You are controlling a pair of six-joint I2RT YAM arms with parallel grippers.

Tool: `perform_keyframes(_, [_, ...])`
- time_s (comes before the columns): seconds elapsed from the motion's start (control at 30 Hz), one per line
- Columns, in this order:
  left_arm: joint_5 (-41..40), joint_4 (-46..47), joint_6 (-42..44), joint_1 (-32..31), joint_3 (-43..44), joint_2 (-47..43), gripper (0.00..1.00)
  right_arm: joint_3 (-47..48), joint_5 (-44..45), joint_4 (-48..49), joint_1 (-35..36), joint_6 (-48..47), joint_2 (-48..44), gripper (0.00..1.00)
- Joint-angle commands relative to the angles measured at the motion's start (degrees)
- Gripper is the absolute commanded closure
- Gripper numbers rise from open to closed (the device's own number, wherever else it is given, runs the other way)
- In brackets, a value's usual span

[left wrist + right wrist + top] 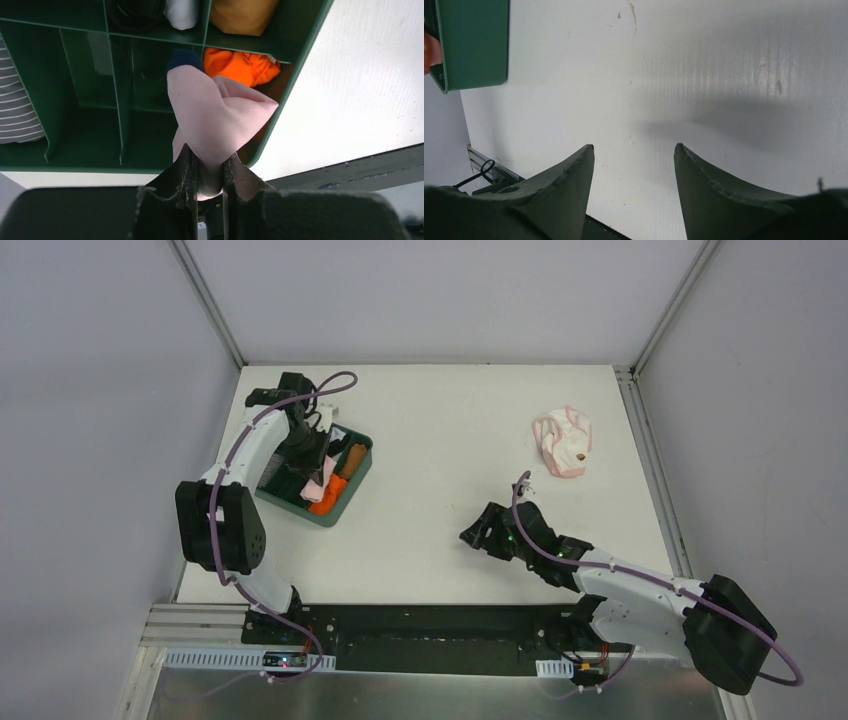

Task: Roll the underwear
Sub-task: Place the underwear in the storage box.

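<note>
Pinched in the left claw (209,170): the pink brief (215,120), with the fingers nearly together and the cloth squeezed between them. Folded into a thick bundle, long axis straight away from the claw, navy edging (184,59) at the far end, pointing into the tray (90,135). Hangs over a compartment at the tray's bench-side edge, just beside the orange cloth (240,67). Touching the tray floor or not, cannot tell. In the top view, seen as a pink bundle between the left claw and the orange cloth, long axis running far to near.

At the far right of the bench (450,420), well apart from both arms: the pale brief (563,443). Crumpled in a loose heap, not rolled, pink edging along its rim. Longer from far to near than across, a little slanted, near end more to the right.

Spread wide and holding nothing: the right claw (634,155). Hovers above bare bench near the middle, tips pointing left toward the tray, with one green corner of it at the top left of the right wrist view.
</note>
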Motion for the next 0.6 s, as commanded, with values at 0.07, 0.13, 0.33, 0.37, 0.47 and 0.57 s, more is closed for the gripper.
perform_keyframes(0.07, [-3.0, 0.0, 1.3, 0.8, 2.4, 2.7, 1.00, -0.2, -0.3, -0.9, -0.7, 0.3, -1.5, 0.38])
perform_keyframes(0.13, [-5.0, 0.1, 1.4, 0.8, 2.6, 3.7, 1.00, -0.2, -0.5, -1.1, -0.8, 0.3, -1.4, 0.38])
perform_keyframes(0.33, [-7.6, 0.0, 1.7, 0.8, 2.9, 6.7, 1.00, 1.0, -1.4, -1.1, -1.8, -0.6, 0.6, 0.38])
perform_keyframes(0.37, [-8.2, 0.1, 1.6, 0.8, 2.9, 7.0, 1.00, 1.3, -1.6, -1.1, -1.9, -0.8, 1.0, 0.38])
perform_keyframes(0.47, [-10.8, 0.7, 1.6, 0.8, 2.5, 7.1, 1.00, 2.0, -2.3, -1.0, -2.4, -1.2, 2.3, 0.38])
perform_keyframes(0.57, [-13.9, 1.7, 1.3, 0.8, 2.0, 7.6, 1.00, 2.4, -2.9, -1.1, -2.9, -1.6, 3.2, 0.38])
